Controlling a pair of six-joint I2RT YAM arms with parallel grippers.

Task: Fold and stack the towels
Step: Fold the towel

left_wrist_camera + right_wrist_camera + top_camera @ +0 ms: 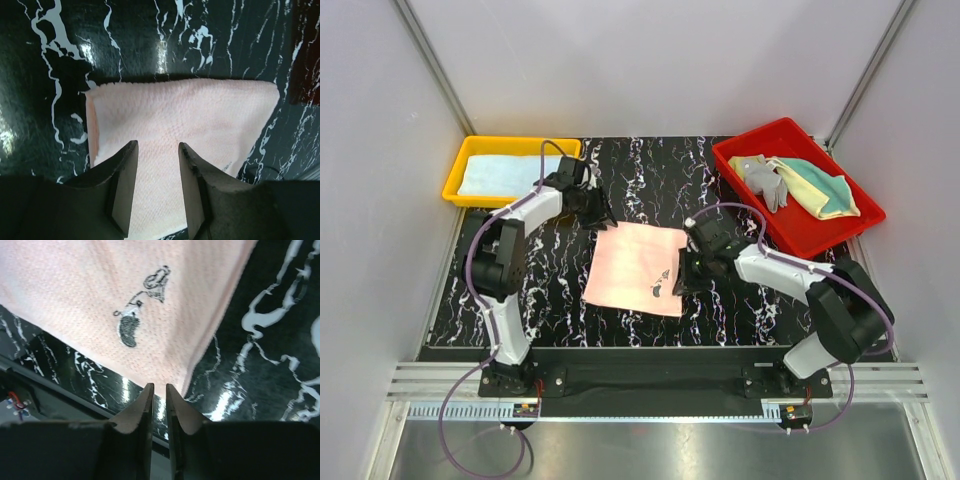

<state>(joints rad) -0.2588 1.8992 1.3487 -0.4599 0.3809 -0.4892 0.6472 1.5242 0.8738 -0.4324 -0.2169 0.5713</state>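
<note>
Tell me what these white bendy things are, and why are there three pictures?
They are two robot arms. The big picture looks down from above; the other two come from cameras on each wrist. A pink towel lies flat on the black table. The left hand hovers open over it; the right hand is barely open near its corner. Neither holds anything. A blue towel lies in the yellow tray, more towels in the red tray.
</note>
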